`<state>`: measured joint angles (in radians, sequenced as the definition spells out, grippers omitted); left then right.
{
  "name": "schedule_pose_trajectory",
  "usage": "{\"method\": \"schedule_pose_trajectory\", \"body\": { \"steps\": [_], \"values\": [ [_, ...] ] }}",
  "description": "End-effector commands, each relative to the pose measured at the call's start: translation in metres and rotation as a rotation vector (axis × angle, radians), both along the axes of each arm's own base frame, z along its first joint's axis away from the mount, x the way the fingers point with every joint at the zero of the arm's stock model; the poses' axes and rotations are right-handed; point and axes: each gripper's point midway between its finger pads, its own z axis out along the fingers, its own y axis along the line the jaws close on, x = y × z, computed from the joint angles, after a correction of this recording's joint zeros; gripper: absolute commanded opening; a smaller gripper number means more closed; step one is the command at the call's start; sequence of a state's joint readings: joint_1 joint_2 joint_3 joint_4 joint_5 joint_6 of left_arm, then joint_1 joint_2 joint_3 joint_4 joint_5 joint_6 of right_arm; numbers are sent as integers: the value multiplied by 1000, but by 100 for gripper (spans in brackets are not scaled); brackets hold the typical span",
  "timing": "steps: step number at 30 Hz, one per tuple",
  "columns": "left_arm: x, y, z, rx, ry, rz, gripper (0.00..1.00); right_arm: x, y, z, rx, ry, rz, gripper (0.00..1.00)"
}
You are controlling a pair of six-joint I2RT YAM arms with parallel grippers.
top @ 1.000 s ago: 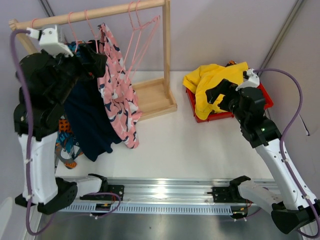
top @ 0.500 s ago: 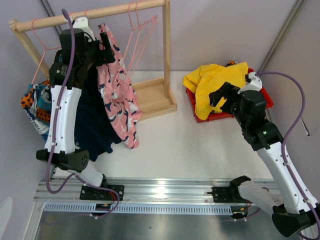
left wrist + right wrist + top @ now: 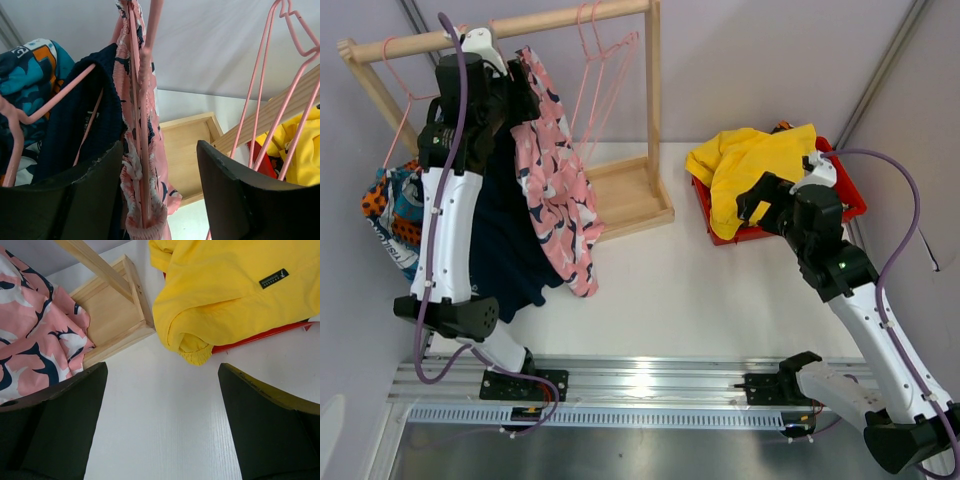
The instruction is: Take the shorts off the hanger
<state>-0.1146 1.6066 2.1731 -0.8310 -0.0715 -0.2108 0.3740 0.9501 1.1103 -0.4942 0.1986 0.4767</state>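
The pink patterned shorts (image 3: 555, 190) hang on a pink hanger from the wooden rail (image 3: 570, 18), with the navy shorts (image 3: 505, 240) just left of them. The blue-orange-white patterned shorts (image 3: 395, 215) hang at the far left. My left gripper (image 3: 525, 95) is open up at the rail. In the left wrist view (image 3: 160, 147) the pink waistband (image 3: 129, 167) lies between its fingers, close to the left one, and the navy shorts (image 3: 75, 130) lie beside that. The yellow shorts (image 3: 750, 160) lie in the red bin (image 3: 850, 195). My right gripper (image 3: 760, 200) is open and empty, close to the yellow shorts.
Empty pink hangers (image 3: 600, 70) hang at the rail's right end, near the upright post and the wooden rack base (image 3: 625, 195). The right wrist view shows white table (image 3: 160, 410) between the fingers, the yellow shorts (image 3: 225, 295) ahead and the pink shorts (image 3: 35, 350) at left.
My left arm has moved down and across to the hanging shorts, its open fingers now around the pink waistband. My right gripper has shifted slightly towards the table.
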Motion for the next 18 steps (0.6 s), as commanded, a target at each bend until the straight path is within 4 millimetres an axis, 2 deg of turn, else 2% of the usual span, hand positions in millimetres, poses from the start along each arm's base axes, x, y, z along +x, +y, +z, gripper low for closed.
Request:
{"method": "schedule_pose_trajectory", "body": {
  "steps": [1, 5, 7, 8, 9, 11, 12, 13, 18],
  "values": [
    [10, 3, 6, -5, -31, 3, 66, 2, -7, 9, -3, -38, -27, 99],
    [15, 5, -1, 0, -18, 13, 65, 0, -10, 8, -7, -34, -31, 100],
    [18, 5, -4, 2, -12, 18, 61, -1, -12, 8, -9, -34, -36, 99],
    [18, 6, -4, 3, -13, 21, 54, -1, -13, 7, -11, -33, -39, 99],
    [20, 6, -6, 4, -9, 22, 41, -2, -13, 4, -13, -27, -37, 99],
    [21, 7, -6, 6, -7, 30, 26, -2, -16, 3, -16, -24, -45, 100],
    [21, 8, -7, 7, -5, 39, 7, -3, -16, -1, -19, -16, -46, 99],
    [21, 10, -9, 10, 0, 48, 0, -3, -18, -1, -18, -18, -49, 99],
    [14, 8, 6, 19, -29, 29, 0, -5, -20, -5, -12, -14, -51, 100]
  ]
}}
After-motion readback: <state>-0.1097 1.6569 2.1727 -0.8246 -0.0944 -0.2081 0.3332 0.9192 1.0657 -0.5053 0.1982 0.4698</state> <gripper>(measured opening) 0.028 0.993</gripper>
